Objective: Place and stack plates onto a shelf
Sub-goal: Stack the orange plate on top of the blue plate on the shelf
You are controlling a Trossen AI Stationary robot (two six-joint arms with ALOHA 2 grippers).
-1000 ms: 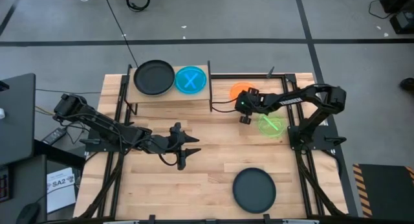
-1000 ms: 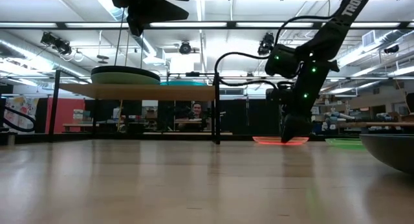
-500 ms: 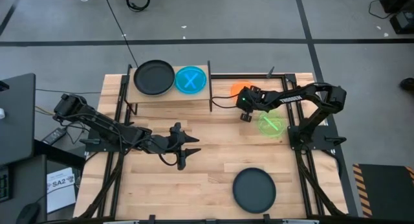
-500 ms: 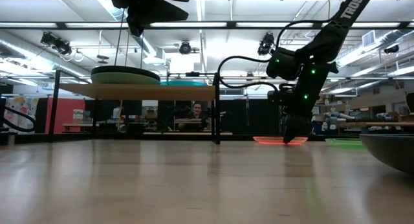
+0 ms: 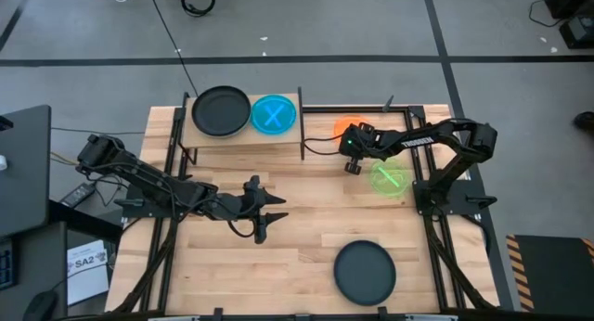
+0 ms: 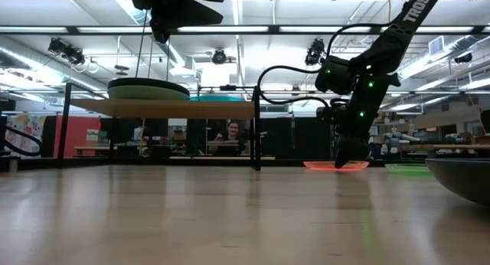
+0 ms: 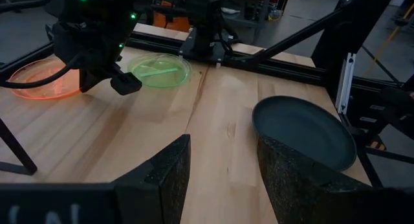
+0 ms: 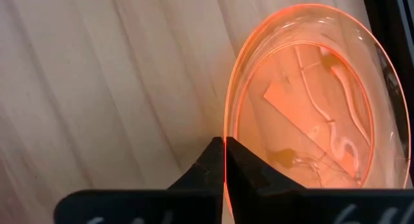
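1. Right gripper (image 8: 224, 160): fingers pinched shut on the rim of the translucent orange round plate (image 8: 310, 114), which lies on the tabletop (image 5: 306, 228) just beside the raised light-wood shelf (image 5: 243, 135).
2. Step: grasp made. Next: lift and carry it onto the shelf's plates.
3. Left gripper (image 5: 266, 214) waits mid-tabletop, fingers spread, empty.

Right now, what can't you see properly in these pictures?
- High view: the right arm covers most of the orange plate.
- Low view: the shelf board hides nearly all of the blue plate.
- Right wrist view: the fingers hide the rim they pinch.
- Low view: the picture's edge cuts off the black plate.
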